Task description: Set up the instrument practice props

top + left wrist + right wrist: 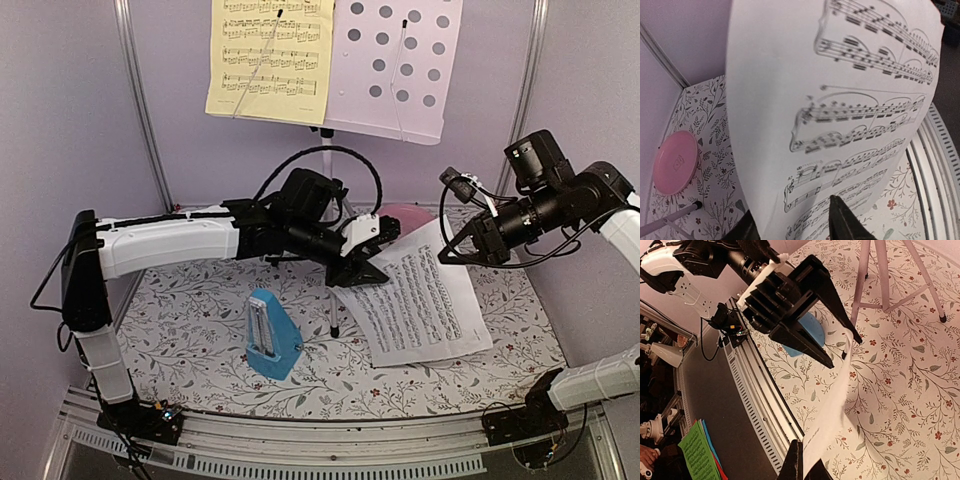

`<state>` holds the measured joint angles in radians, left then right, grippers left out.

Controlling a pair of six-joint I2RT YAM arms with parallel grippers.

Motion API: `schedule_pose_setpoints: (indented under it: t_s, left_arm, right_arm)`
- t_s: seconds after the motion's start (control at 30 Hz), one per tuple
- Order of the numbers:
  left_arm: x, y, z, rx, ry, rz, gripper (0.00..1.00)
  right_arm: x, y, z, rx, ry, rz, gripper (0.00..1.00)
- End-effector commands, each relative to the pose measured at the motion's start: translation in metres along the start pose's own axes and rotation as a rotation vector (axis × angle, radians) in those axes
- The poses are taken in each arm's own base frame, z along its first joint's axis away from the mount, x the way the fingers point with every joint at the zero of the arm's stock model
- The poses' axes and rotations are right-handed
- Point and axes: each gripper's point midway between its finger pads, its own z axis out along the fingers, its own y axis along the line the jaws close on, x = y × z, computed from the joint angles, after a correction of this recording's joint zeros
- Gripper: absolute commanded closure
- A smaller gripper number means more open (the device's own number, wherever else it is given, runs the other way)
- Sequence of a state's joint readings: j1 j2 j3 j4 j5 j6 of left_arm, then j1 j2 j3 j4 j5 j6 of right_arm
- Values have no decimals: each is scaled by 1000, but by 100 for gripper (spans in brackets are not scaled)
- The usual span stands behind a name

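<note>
Roughly half done, by my reading. Left of the stand's foot, the blue pyramid-shaped plastic metronome (270, 335) stands on the floral-printed table cover (180, 300), a pale strip running down its face. Up on the pale perforated music stand (400, 60) with thin silver tripod legs, the yellow paper sheet of printed music (270, 55) covers the left half of the desk. The right half is bare, its round holes showing. What seems left is the white paper sheet of music (420, 305), which is low over the table cover, below the stand and right of its legs.

The left gripper (380, 252), matte black with wedge-shaped fingers, straddles that sheet's left edge. Its jaws are parted with a gap either side of the paper, so it is not yet a pinch. The paper is thin and limp, and it bows in the right wrist view. A flat, glossy pink round plate (675, 162) lies right of the stand's pole, behind the sheet. The right gripper (804, 465) is clamped tight on the sheet's right-hand edge.
</note>
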<state>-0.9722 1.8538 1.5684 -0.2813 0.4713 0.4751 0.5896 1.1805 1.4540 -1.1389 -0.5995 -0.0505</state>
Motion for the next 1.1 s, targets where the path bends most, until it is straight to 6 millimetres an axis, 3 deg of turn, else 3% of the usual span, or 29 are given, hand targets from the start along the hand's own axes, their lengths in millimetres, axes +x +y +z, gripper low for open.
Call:
schedule_pose_setpoints:
  t_s: [0.0, 0.27, 0.57, 0.67, 0.8, 0.87, 0.93, 1.03, 1.07]
  left_arm:
    - [5, -8, 3, 33, 3, -15, 64]
    - [9, -13, 0, 38, 9, -19, 66]
    - [-15, -14, -11, 15, -9, 21, 69]
    - [-19, -16, -14, 11, -12, 26, 77]
    - [-21, -18, -19, 9, -13, 15, 98]
    - [-23, -19, -24, 7, -19, 6, 100]
    - [-29, -20, -32, -4, -38, -3, 100]
    - [-44, -18, -49, -40, -72, -6, 100]
    - [-48, -15, -56, -62, -79, -11, 100]
  right_arm:
    - [-3, 5, -3, 7, 11, -39, 100]
    - [-8, 14, -5, 1, 20, -97, 100]
    - [-6, 18, 7, 4, 72, -127, 100]
    - [-6, 18, 10, 9, 84, -135, 100]
    - [-7, 17, 10, 25, 92, -150, 100]
    - [-11, 15, 8, 39, 84, -163, 100]
    - [-19, 14, 3, 65, 55, -177, 85]
    - [-44, 14, -14, 134, -46, -205, 48]
    - [-55, 14, -22, 162, -93, -212, 40]
